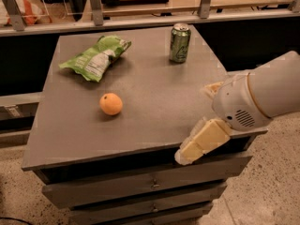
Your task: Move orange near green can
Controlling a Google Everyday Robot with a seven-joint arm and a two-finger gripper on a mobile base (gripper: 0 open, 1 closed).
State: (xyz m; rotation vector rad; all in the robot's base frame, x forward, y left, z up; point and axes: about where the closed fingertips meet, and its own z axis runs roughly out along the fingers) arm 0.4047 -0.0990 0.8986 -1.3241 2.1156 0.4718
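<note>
The orange (111, 104) lies on the grey cabinet top (150, 83), left of centre and towards the front. The green can (179, 42) stands upright at the back right of the top, well apart from the orange. My gripper (196, 122) is at the front right corner of the top, to the right of the orange and clear of it. Its two cream fingers are spread apart with nothing between them: one finger (202, 142) hangs over the front edge, the other (212, 88) shows just above the white wrist.
A green-and-white chip bag (96, 57) lies flat at the back left of the top. Drawers (140, 186) run below the front edge. A railing with metal posts (96, 6) stands behind the cabinet. My white arm (262, 97) covers the right edge.
</note>
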